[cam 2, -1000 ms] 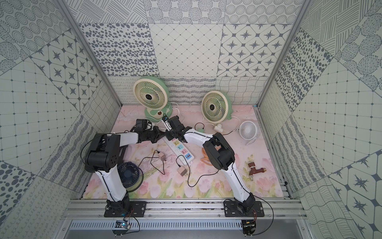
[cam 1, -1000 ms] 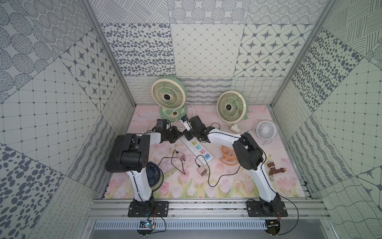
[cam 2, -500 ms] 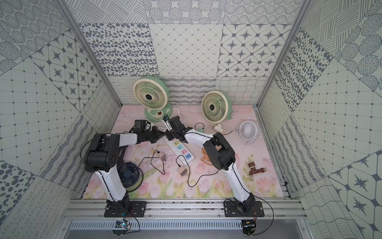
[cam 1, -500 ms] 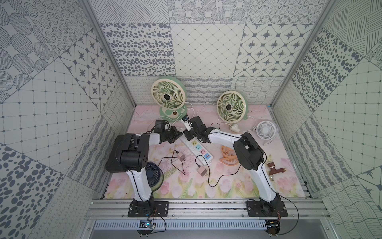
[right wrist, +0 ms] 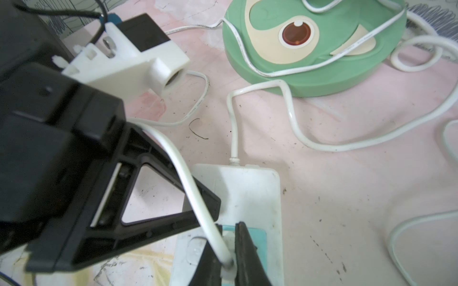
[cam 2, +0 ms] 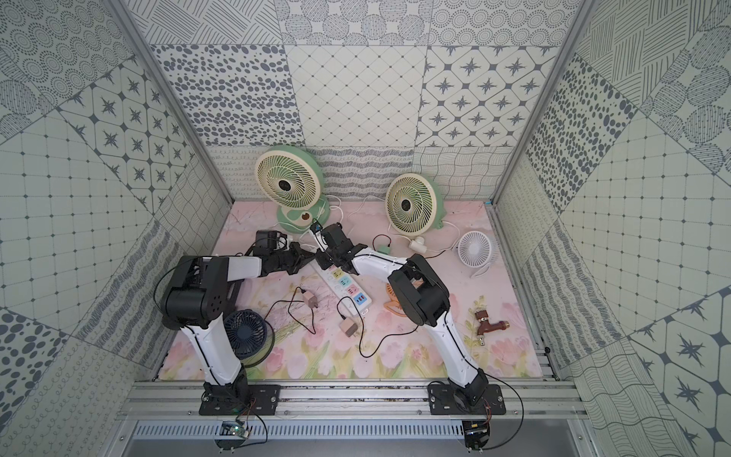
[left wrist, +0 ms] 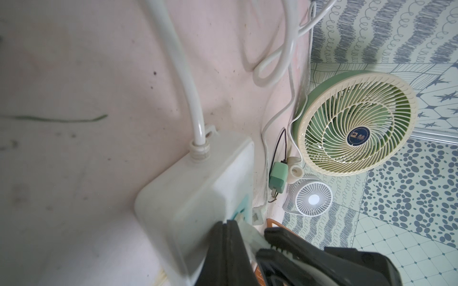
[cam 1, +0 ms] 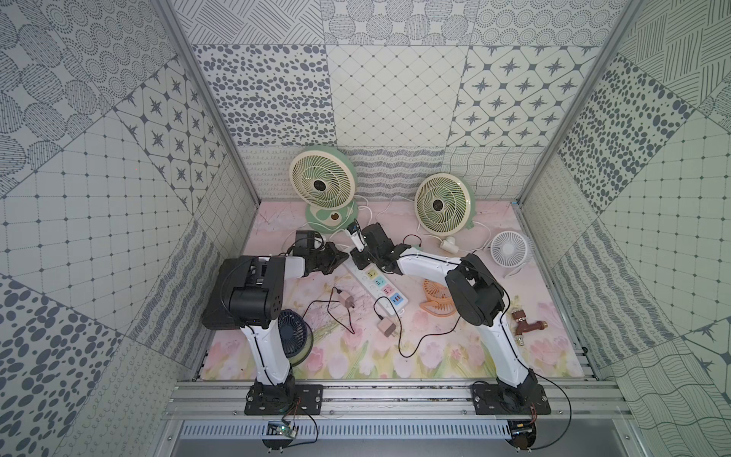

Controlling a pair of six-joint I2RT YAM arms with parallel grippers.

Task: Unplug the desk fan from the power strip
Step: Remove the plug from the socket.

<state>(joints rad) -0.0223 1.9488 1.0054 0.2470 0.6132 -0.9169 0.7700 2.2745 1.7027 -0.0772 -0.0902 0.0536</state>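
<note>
Power strip lies on the pink floral bench between patterned walls, left gripper clenched, pressing its corded end, right gripper grasping the white plug; fan badge is unreadable.

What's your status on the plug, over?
Left gripper shut, tips on power strip. Right gripper shut on fan plug, not yet out. Plug's cord crosses left gripper.

Smooth, scuffed white plastic power strip and plug; glossy white cord; matt black plastic fingers
</note>
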